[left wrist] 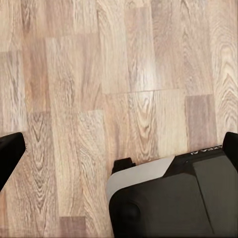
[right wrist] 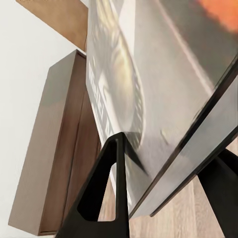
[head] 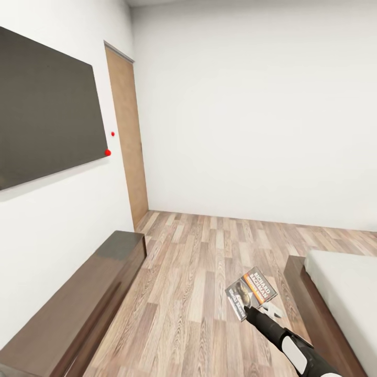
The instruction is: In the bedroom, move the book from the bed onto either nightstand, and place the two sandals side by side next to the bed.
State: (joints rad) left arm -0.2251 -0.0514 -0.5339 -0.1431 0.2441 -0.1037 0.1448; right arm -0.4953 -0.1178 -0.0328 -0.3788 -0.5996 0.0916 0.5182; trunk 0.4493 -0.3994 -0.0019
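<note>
The right claw (head: 262, 312) is clamped on the book (head: 252, 292), holding it up in the air over the wood-plank floor (head: 199, 272), just left of the bed's far corner. The book's cover faces up and toward us, tilted, with its orange band and white lettering plain to read. In the right wrist view the two dark fingers (right wrist: 106, 198) pinch the book (right wrist: 163, 89) by its lower edge, one finger on the cover side and one behind, the cover looming large.

The bed (head: 340, 293) sits at the right, its dark wooden frame running along the floor and the pale mattress above it. Along the left wall stands a long low dark cabinet (head: 78, 309) with a glossy top, and above it hangs a large dark screen (head: 47, 104). Farther along that wall is a light wooden door (head: 128, 141).

The left claw (left wrist: 119, 148) hangs over bare floor planks (left wrist: 124, 74); its two dark fingertips stand wide apart at the edges of the left wrist view, gripping nothing, with part of the robot's dark and white body beneath.
</note>
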